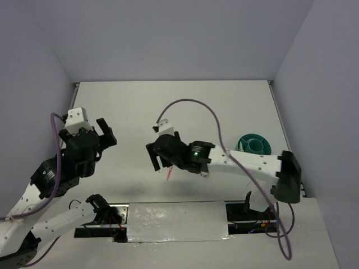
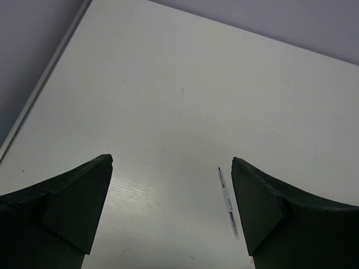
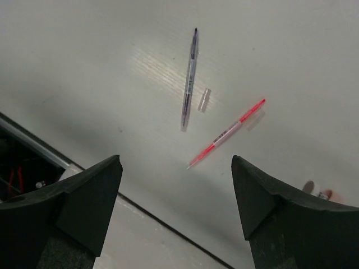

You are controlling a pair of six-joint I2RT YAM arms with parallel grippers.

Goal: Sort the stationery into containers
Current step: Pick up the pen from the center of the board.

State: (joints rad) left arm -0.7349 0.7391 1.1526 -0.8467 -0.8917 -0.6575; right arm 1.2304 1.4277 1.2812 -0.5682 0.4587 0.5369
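Observation:
A thin grey pen point(image 3: 189, 78) and a pink-red pen point(image 3: 227, 133) lie on the white table, with a small clear piece point(image 3: 205, 100) between them. My right gripper point(image 3: 176, 159) hangs open above the table just short of the red pen's tip, nothing between its fingers. From above, the right gripper point(image 1: 159, 159) is at mid-table, and the red pen point(image 1: 169, 174) pokes out beneath it. My left gripper point(image 1: 110, 134) is open and raised on the left. In its own view the left gripper point(image 2: 172, 159) frames bare table and the grey pen point(image 2: 226, 200). The teal cup point(image 1: 253, 144) stands far right.
A small pink-white item point(image 3: 317, 190) lies at the right fingertip's edge. The table's near edge and a dark gap with wiring point(image 3: 22, 168) show at the lower left of the right gripper's view. Grey walls enclose the table point(image 1: 185, 106) on three sides. A purple cable point(image 1: 196, 106) arcs over the right arm.

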